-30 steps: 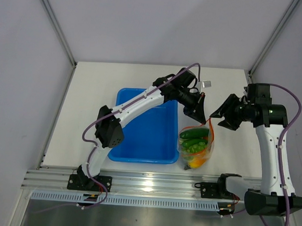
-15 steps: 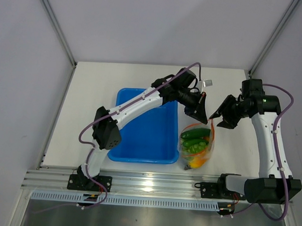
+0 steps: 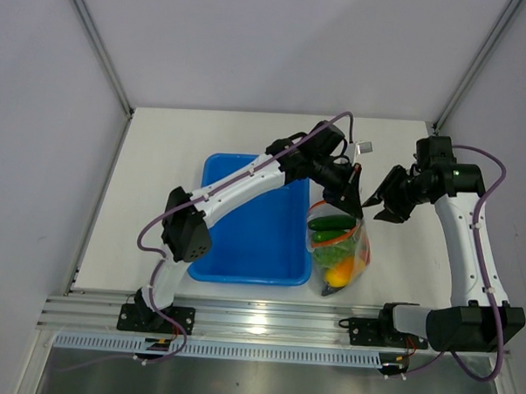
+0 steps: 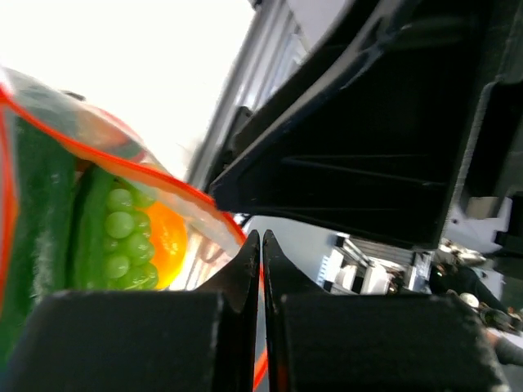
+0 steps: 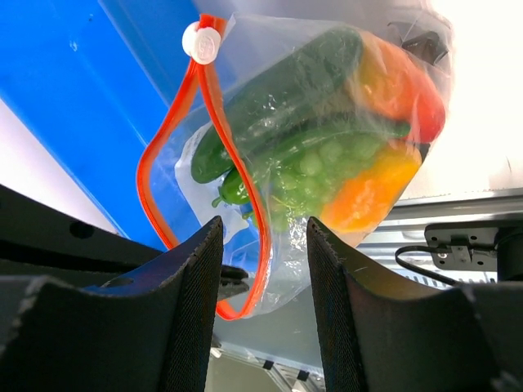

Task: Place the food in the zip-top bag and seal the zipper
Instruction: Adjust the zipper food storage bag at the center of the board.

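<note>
Our left gripper (image 4: 261,245) is pinched tight on the zipper (image 5: 143,184), the orange-red strip caught between its fingers. From it the zip-top bag (image 3: 337,253) hangs down, just beside the right edge of the blue tray (image 3: 252,240), its mouth gaping, with a dark green cucumber (image 3: 332,223) and an orange-yellow fruit (image 3: 340,272) inside. Our right gripper (image 5: 263,229) stands with fingers apart, holding nothing, near the bag's right side above the tabletop (image 3: 159,175)

A clear zip-top bag (image 3: 337,253), right of centre in the overhead view, bulges with a dark green cucumber (image 5: 282,94), beaded green bunch (image 5: 310,171), orange-yellow fruit (image 5: 368,192) and red-orange fruit (image 5: 404,90). Its orange-red zipper (image 5: 263,245), white slider (image 5: 202,42) at one end, appears parted.
</note>
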